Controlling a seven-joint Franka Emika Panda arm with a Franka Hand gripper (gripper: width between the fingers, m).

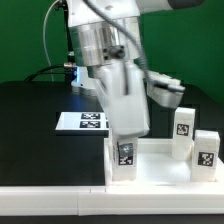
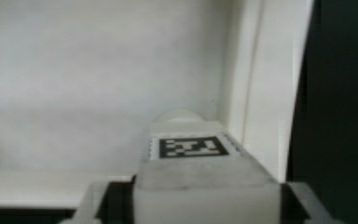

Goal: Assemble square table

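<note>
Gripper is clamping a tagged leg, fingers pinching both sides, w/ leg standing upright in tabletop corner. Two more legs are standing at 3 o'clock; marker board is lying at 10 o'clock.

A: What sort of place is this?

B: A robotics lab, set up for recorded trials. A green backdrop closes off the scene from 10 to 2 o'clock, and the counter is covered in plain black.

A: Anything else?

B: The marker board lies flat at the middle, and the white legs toward 3 o'clock carry the same black-and-white square tags. A silver-white robot arm fills 12 o'clock.
</note>
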